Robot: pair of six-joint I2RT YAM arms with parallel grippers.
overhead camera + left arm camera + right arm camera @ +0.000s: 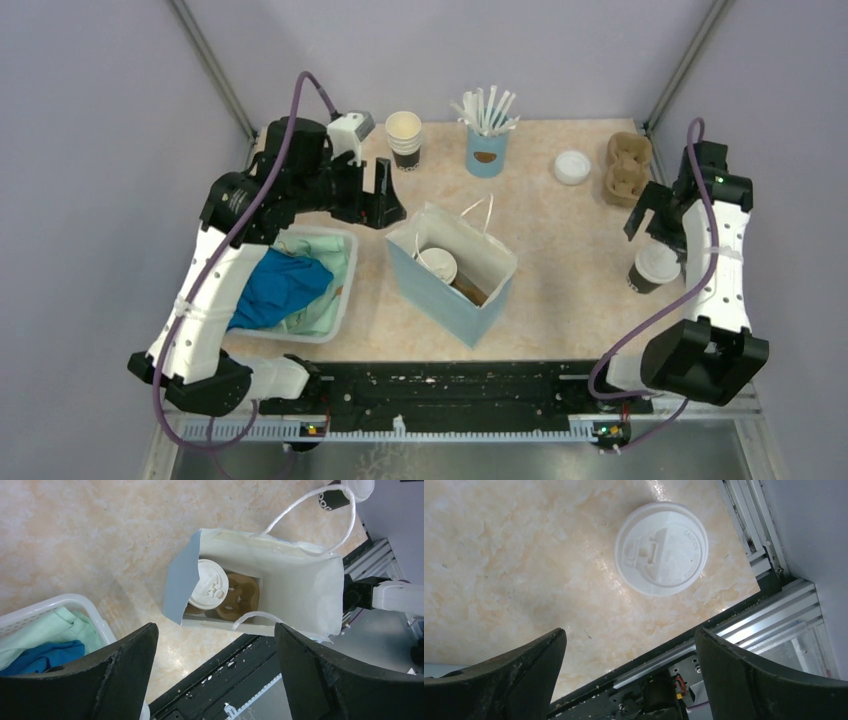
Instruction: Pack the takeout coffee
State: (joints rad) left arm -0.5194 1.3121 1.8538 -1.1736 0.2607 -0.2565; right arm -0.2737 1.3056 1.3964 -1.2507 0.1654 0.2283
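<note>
Takeout coffee (pixel 208 585) in bag (pixel 440 295), table (pixel 570 260) centre; bin (pixel 340 290) left of bag; stick cup (pixel 487 152) behind. Second lidded cup (pixel 655 266) right.

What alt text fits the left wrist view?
A lidded cup stands with a brown carrier inside an open blue bag on a marbled table. The left claw is open along the bottom edge, and a white basket of cloths sits at left.
</note>
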